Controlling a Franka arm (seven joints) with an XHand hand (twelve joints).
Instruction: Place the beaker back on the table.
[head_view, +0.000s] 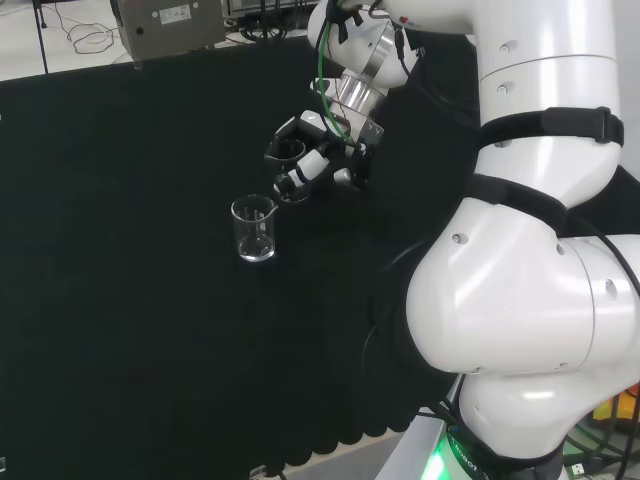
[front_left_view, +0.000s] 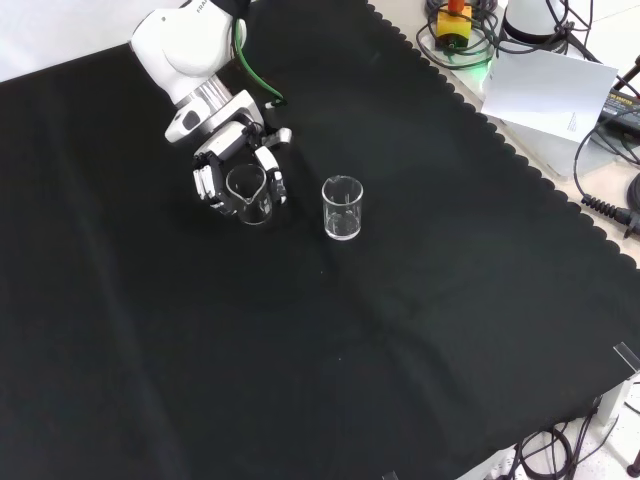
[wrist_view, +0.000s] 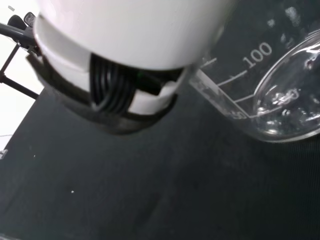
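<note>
Front view, left to right: hand (front_left_view: 238, 170) has its fingers (front_left_view: 205, 182) curled round a beaker (front_left_view: 247, 195), gripped by the sides so the base can meet the worktop (front_left_view: 420, 340) flat (looks low over the cloth, contact unclear). Second beaker (front_left_view: 342, 208) stands upright just right of it, apart, leaving release room.

Two clear glass beakers: one (front_left_view: 248, 194) within curled fingers of robot hand (front_left_view: 240, 170), one (front_left_view: 342, 208) standing free on bench (front_left_view: 400, 350). One robot hand. One black-clothed bench.
</note>
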